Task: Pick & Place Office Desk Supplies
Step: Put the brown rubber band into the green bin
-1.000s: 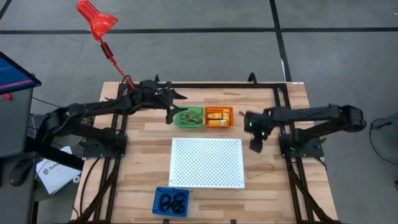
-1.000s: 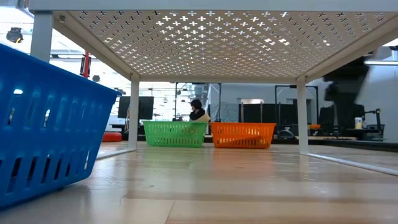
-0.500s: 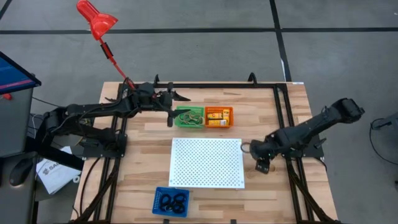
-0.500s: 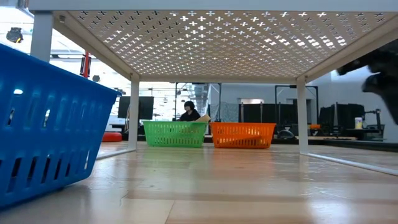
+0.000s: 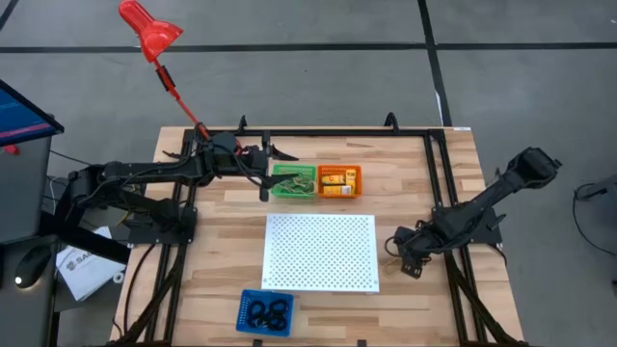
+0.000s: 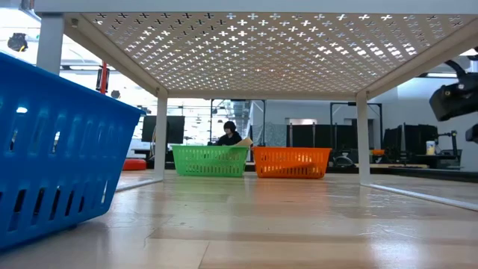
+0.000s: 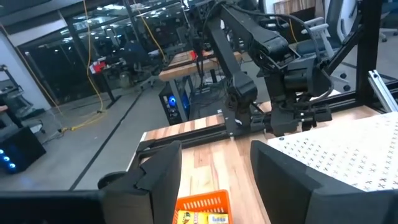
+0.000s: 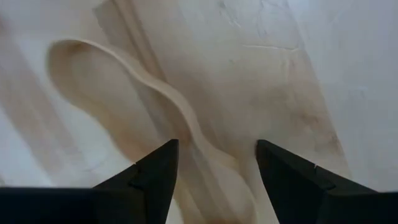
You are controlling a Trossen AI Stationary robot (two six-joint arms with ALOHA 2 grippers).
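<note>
My right gripper is low over the table, just right of the white perforated board. It is open, and its fingers stand on either side of a thin tan rubber-band loop that lies flat on the wood. My left gripper is partly open and hovers at the left end of the green tray, which holds rubber bands. The orange tray holds yellow-orange blocks. The blue tray holds black rings.
The red desk lamp stands at the far left corner, behind my left arm. The white board stands on legs above the table's middle. The green and orange trays sit side by side beyond it. Bare wood lies right of the board.
My right gripper has swung from near the orange tray toward the near edge and down, and now sits over the rubber band right of the white board. My left gripper has risen a little at the left end of the green tray.
</note>
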